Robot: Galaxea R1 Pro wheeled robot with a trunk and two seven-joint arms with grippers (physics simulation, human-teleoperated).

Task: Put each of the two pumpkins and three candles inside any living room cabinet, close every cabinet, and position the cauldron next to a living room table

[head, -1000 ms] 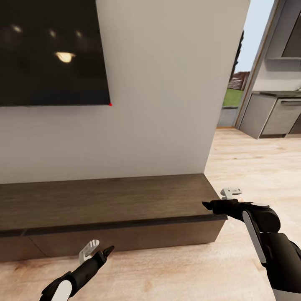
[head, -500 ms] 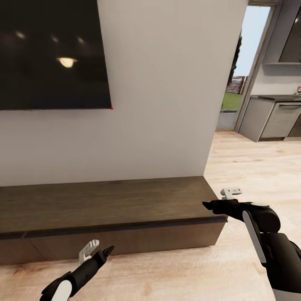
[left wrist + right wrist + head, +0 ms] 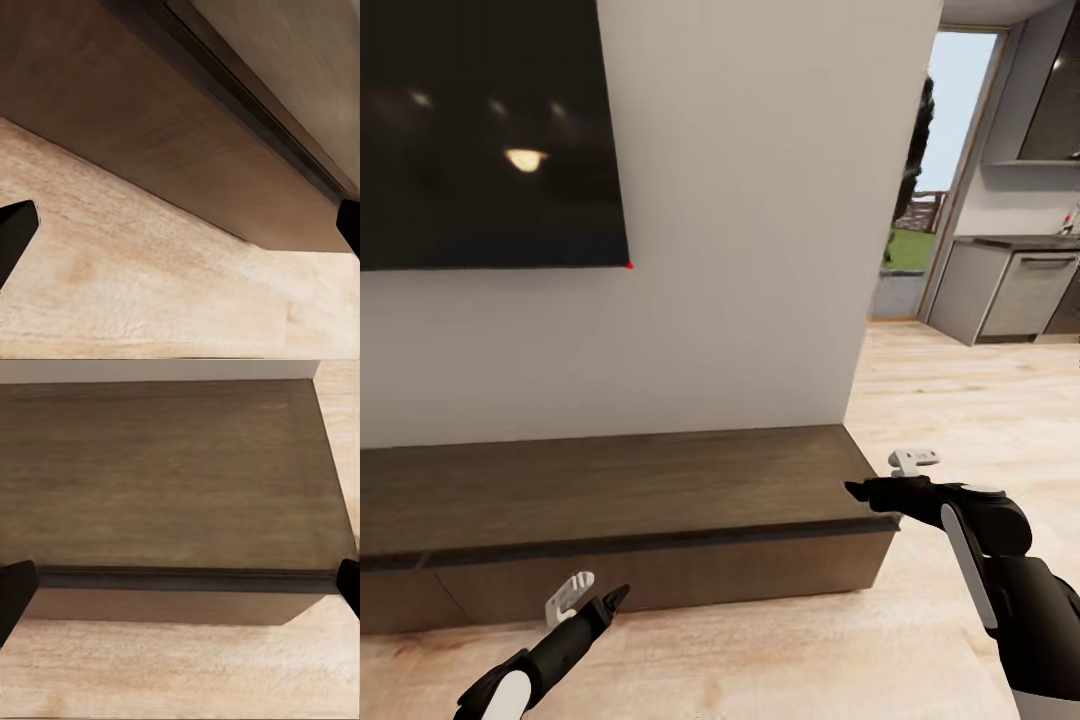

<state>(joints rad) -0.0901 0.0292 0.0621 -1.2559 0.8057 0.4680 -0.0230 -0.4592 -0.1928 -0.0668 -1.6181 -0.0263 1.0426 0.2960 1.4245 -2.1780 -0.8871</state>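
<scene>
The long, low dark-brown cabinet runs along the white wall, its flat drawer fronts shut. My left gripper hovers low over the floor just in front of a drawer front, open and empty. In the left wrist view the cabinet front lies close ahead. At the cabinet's right front corner my right gripper is level with the top, open and holding nothing. The right wrist view looks down on the cabinet top. Pumpkins, candles, cauldron and table are out of view.
A large black TV hangs on the wall above the cabinet. Right of the wall's end, pale wood floor leads to a doorway and grey kitchen units.
The whole head view has shifted slightly, so the camera moved. Both arms keep their pose and the cabinet stays shut.
</scene>
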